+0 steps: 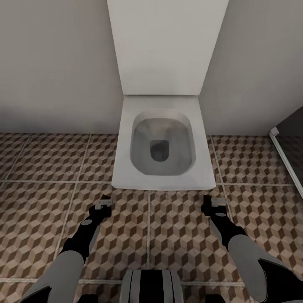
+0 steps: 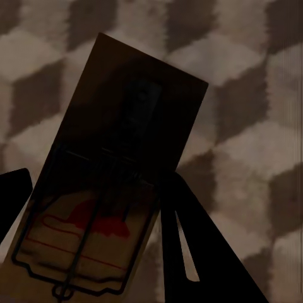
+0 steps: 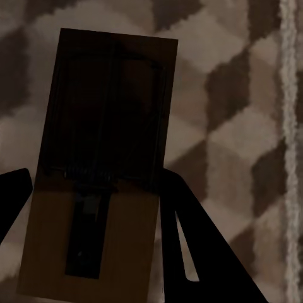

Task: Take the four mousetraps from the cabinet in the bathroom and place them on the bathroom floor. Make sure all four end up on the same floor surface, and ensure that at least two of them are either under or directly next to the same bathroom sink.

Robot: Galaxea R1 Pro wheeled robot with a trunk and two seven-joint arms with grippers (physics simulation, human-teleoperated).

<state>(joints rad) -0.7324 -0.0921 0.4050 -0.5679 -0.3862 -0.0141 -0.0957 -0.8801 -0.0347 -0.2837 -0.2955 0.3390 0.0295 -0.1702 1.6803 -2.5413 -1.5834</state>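
1. Each hand pinches a mousetrap: the left hand (image 1: 102, 205) grips one mousetrap (image 2: 110, 189), and the right hand (image 1: 214, 204) grips the other mousetrap (image 3: 104, 164), a dark finger pressed on either long edge of the board.
2. I judge the traps light and stiff: thin flat wood boards that will not flex. The wire bar and spring on top look like the delicate part, so the bare long edges are the place to hold, as both hands do.
3. The smooth wood could slip or swivel between narrow fingers if the arm jerks.
4. Both traps hang above the bathroom floor (image 1: 50, 219), tiled in a brown and beige cube print with pale grout. It looks flat and hard, so a board set down should lie steady.
5. In the head view a white toilet (image 1: 162, 145) stands at twelve o'clock against a plain wall, with a dark shower screen (image 1: 294, 143) at about two o'clock.
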